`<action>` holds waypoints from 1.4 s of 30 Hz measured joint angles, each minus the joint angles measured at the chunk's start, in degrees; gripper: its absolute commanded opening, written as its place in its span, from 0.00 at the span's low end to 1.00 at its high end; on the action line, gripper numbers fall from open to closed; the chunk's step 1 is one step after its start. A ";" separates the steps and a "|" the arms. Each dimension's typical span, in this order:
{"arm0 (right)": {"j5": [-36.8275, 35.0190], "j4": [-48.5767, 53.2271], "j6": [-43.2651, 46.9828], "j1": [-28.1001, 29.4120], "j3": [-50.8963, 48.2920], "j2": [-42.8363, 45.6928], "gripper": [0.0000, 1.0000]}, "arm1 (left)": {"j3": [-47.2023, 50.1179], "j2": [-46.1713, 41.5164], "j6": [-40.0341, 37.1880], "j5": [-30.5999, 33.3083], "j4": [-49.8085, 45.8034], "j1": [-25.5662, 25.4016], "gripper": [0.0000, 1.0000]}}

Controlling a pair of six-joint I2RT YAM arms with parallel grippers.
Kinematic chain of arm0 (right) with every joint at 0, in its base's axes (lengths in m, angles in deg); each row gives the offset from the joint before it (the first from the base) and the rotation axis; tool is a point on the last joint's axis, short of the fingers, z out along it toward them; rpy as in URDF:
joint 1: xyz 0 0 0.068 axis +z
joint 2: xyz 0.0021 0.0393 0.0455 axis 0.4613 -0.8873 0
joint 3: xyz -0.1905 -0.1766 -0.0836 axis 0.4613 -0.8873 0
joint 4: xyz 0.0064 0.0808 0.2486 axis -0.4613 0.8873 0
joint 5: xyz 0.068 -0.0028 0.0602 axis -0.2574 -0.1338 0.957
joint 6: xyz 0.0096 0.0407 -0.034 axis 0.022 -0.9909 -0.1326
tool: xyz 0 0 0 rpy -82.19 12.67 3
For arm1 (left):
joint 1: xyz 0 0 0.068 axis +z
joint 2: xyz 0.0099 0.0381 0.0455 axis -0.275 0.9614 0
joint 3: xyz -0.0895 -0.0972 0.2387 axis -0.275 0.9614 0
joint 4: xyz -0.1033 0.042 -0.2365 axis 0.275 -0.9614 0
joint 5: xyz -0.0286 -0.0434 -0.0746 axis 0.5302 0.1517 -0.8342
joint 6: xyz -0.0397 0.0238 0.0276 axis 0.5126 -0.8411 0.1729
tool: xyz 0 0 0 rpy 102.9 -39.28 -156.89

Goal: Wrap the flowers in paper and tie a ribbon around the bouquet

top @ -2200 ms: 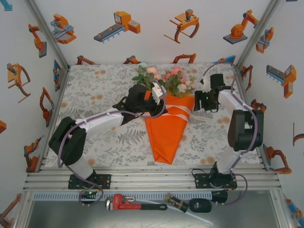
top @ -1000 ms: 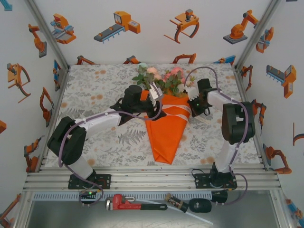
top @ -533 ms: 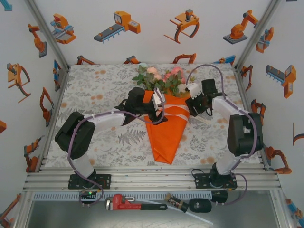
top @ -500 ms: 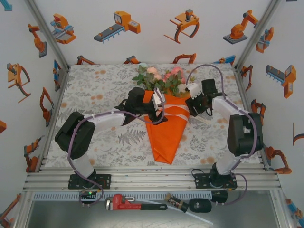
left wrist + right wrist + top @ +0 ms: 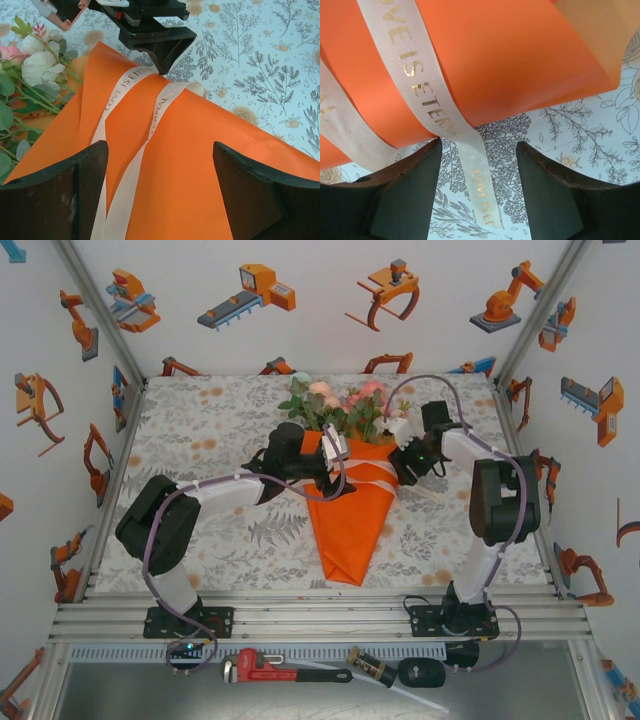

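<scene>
- Plainly, the left hand (image 5: 160, 155) stands spread over the bouquet (image 5: 350, 510). Its two fingers (image 5: 80, 185) are wide apart with nothing pinched, and the sloping orange paper (image 5: 210, 150) lies below and between them.
- Ahead of that hand, two runs of the ribbon (image 5: 127, 85) cross the paper and drop over its far folded edge. To the hand's left, the flowers (image 5: 35, 60) poke out of the cone's open mouth.
- The right hand (image 5: 477, 150) is also spread, not pinching. One ribbon run comes off the paper's rounded edge just ahead of it and lies loose on the bench (image 5: 580, 135) between its fingers. Whether either finger touches the strip is hard to tell.
- From the left wrist, a dark tip of the right hand sits at the paper's far edge where the ribbon goes over, seemingly touching it.
- From above, the left hand reaches over the upper part of the cone, with the paper's edge close against the right hand only.
- Open bench spreads behind the left hand and around the cone's pointed tip. The right arm's elbow stands near the bench's right edge.
</scene>
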 measured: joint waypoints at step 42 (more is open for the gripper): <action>5.55 -10.71 -39.85 1.09 -1.40 20.24 0.00 | -18.78 16.94 -16.09 -0.37 -18.49 -0.17 0.62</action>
